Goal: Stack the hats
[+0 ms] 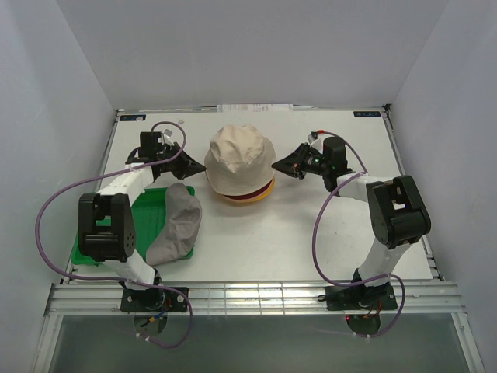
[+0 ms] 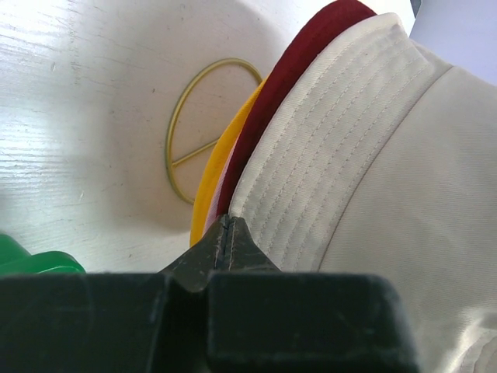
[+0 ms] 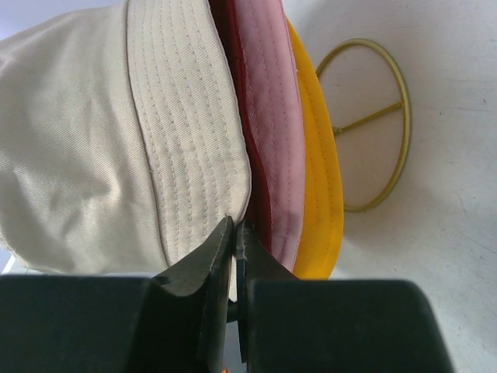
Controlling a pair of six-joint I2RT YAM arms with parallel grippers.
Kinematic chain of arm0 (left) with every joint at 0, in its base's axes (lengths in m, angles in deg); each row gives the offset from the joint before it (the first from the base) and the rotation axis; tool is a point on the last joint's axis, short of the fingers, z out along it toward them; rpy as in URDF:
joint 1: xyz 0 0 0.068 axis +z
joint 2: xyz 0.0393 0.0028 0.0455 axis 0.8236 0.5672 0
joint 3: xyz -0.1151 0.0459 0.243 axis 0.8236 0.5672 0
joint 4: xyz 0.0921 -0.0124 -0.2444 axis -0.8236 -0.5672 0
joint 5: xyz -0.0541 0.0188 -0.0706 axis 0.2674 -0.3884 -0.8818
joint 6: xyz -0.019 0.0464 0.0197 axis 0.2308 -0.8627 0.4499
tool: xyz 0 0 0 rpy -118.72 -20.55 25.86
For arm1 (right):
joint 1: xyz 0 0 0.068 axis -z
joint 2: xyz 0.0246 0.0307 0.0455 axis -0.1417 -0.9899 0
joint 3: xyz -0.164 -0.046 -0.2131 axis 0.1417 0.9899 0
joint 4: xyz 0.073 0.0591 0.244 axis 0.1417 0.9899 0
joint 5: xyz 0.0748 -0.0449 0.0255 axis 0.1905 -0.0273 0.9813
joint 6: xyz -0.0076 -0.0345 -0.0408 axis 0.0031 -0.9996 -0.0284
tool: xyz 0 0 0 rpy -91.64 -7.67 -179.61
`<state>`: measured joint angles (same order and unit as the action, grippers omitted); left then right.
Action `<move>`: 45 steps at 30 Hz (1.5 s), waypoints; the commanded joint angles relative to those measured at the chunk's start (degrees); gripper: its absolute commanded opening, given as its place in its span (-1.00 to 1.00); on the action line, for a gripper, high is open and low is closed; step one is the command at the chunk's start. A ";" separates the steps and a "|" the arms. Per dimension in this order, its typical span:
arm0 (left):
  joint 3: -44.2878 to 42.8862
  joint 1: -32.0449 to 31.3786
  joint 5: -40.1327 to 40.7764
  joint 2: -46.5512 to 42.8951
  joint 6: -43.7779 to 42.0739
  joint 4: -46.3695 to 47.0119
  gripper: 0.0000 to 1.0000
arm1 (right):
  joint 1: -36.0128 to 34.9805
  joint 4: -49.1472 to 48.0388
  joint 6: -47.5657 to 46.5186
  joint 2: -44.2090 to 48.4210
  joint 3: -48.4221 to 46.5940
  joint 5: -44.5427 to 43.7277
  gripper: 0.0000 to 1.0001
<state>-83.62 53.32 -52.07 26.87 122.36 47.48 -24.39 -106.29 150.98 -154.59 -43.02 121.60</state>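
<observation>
The left gripper (image 2: 225, 231) has its two fingers pressed flat together, tips at the brim edge of the cream hat (image 1: 239, 159); I cannot tell whether any fabric is caught between them. The right gripper (image 3: 235, 233) is closed to a thin slit, and the corner of the same cream brim runs into that slit, so it appears nipped there. The two grippers flank one stack from opposite sides. That stack counts four hats: the cream hat on top, under it the dark red hat (image 2: 307, 50), then the pink hat (image 3: 272, 116), then the yellow-orange hat (image 3: 322, 194) lowest. Beneath the brims shows one gold wire stand (image 3: 369, 119), a ring with a crossbar, on the white table (image 1: 311, 233). A fifth hat, the grey hat (image 1: 177, 225), lies apart near the left arm, partly on the one green tray (image 1: 147, 206)
</observation>
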 commanded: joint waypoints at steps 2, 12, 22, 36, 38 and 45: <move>0.65 -0.07 0.29 -3.97 -1.15 -0.06 -1.00 | -0.36 -2.32 -0.48 -0.57 0.58 0.88 -0.84; 1.62 0.02 -0.15 -5.03 -0.98 2.48 0.18 | -0.36 1.37 -2.77 -1.09 -1.09 0.36 -0.84; 5.39 0.02 -3.49 -3.54 4.20 11.17 0.20 | -0.36 2.34 -3.65 -2.76 -2.06 0.62 -0.84; 10.32 0.02 -3.93 -4.59 11.77 22.43 -0.24 | -0.36 2.69 -4.26 -3.73 -2.06 0.79 -0.84; 10.50 0.02 -3.75 -4.68 11.86 22.52 -0.31 | -0.36 2.78 -4.35 -3.73 -2.15 0.79 -0.84; 10.50 0.02 -2.97 -4.68 10.81 21.20 -0.74 | -0.36 2.87 -4.61 -4.08 -1.88 0.62 -0.84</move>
<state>-73.35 53.43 -54.73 25.32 133.92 68.18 -24.39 -105.59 148.75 -157.41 -44.02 122.36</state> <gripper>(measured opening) 0.164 0.086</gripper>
